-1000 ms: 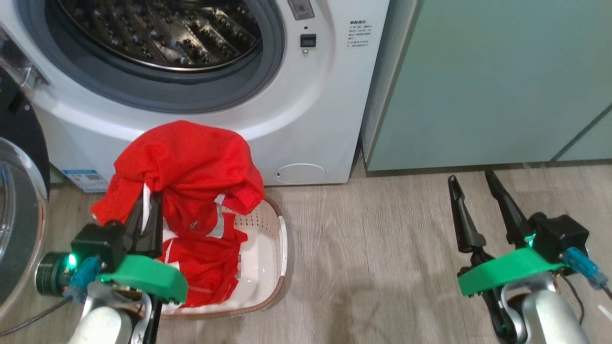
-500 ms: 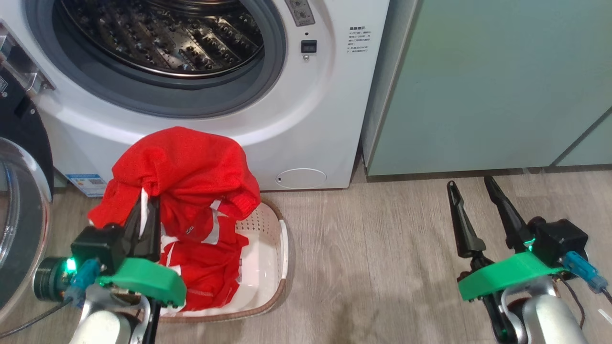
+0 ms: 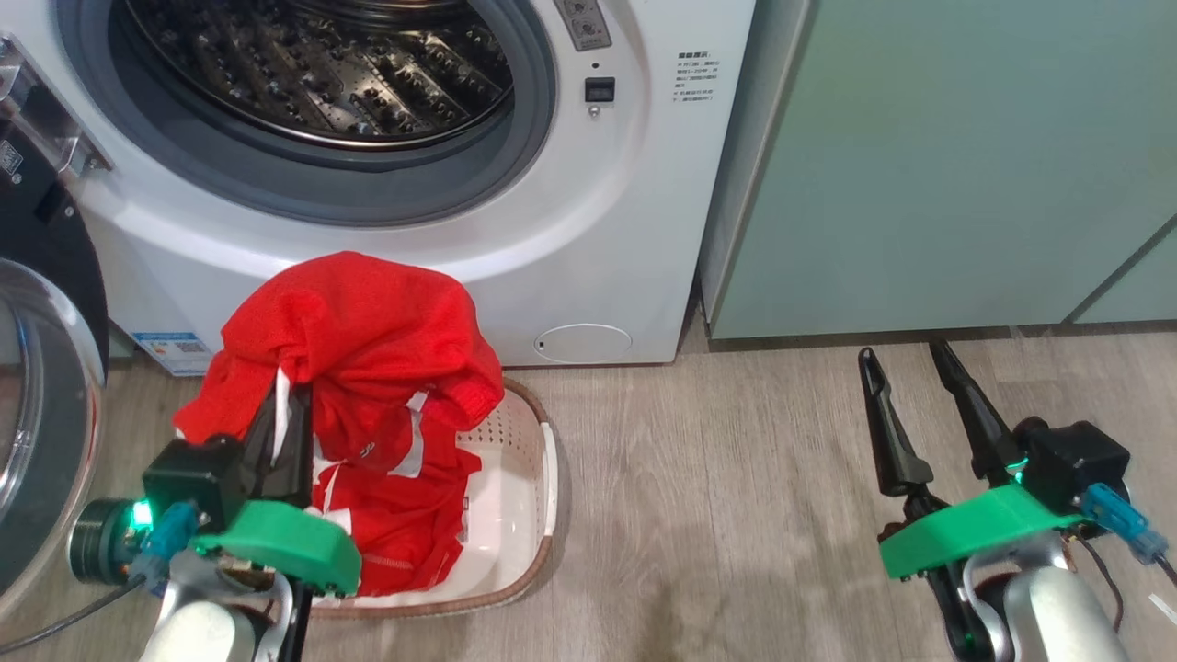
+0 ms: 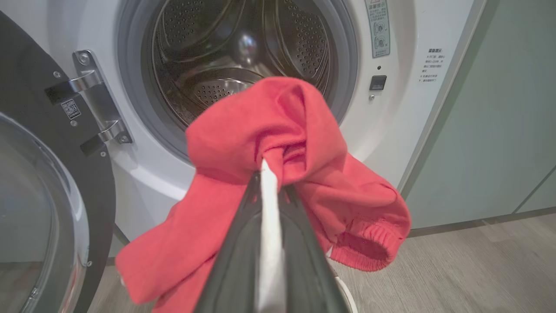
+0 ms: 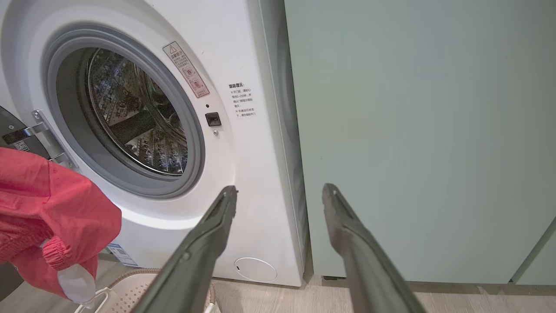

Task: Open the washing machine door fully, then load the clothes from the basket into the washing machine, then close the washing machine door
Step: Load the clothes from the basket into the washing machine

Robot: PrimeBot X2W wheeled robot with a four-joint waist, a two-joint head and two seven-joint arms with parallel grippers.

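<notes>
In the lower left of the head view the left gripper [image 3: 291,395] is pinching the clothes [image 3: 349,313] between nearly closed fingers, a white stripe showing between them; the red bundle is hanging over the basket [image 3: 506,428], more red fabric lying inside it; the basket is sitting on the floor [image 3: 717,478] just before the washing machine [image 3: 598,230]; the washing machine door [image 3: 46,395] is standing swung open at the left edge; at the lower right the right gripper [image 3: 903,354] is hovering above the floor, fingers spread wide, gripping nothing.
</notes>
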